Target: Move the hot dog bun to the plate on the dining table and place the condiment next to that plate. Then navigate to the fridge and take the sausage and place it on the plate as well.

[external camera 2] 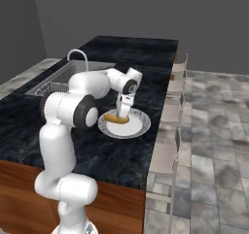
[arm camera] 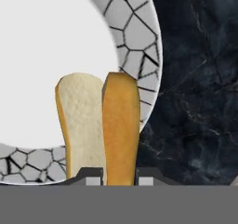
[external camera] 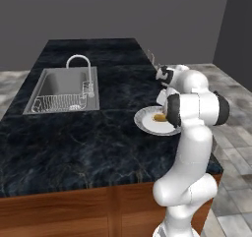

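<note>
I count one plate point(external camera 2: 131, 127), one bun point(arm camera: 100, 128), one sink point(external camera: 61, 89) with one faucet point(external camera: 81, 64), one table point(external camera: 74, 147), and at least three chairs point(external camera 2: 165, 162) along its side.

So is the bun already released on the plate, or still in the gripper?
Still gripped: the gripper is shut on the hot dog bun, its fingertips either side, over the plate. Whether it touches the plate, cannot tell.
</note>
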